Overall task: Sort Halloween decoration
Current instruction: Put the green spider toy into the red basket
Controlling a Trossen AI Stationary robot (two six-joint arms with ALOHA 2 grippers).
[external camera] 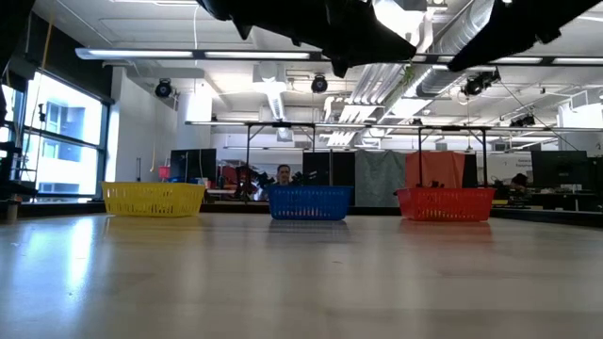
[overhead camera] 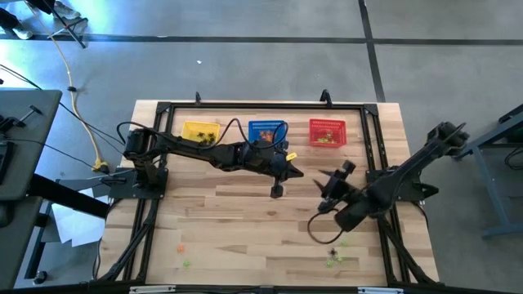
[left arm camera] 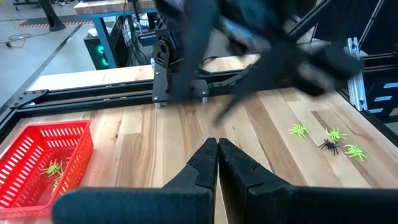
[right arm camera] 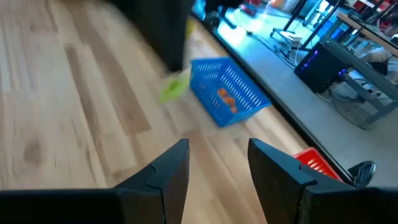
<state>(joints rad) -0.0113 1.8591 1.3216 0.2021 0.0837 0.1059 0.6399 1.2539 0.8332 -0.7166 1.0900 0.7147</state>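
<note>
Small Halloween decorations lie on the wooden table. Three light green spiders (left arm camera: 336,134) and a black one (left arm camera: 328,145) are loose near the front right, seen from above as the cluster (overhead camera: 334,256). An orange piece (overhead camera: 180,247) and a green piece (overhead camera: 186,263) lie at the front left. My left gripper (overhead camera: 277,191) (left arm camera: 217,150) hangs shut on a light green spider over the table's middle. My right gripper (overhead camera: 328,181) (right arm camera: 217,158) is open, raised above the wood right of centre, with nothing between its fingers.
Three mesh baskets stand in a row along the far edge: yellow (overhead camera: 200,132), blue (overhead camera: 267,132) holding orange pieces (right arm camera: 227,98), and red (overhead camera: 327,132) holding green spiders (left arm camera: 53,168). A black frame (overhead camera: 372,147) runs round the table. Bare wood lies between the two arms and the front edge.
</note>
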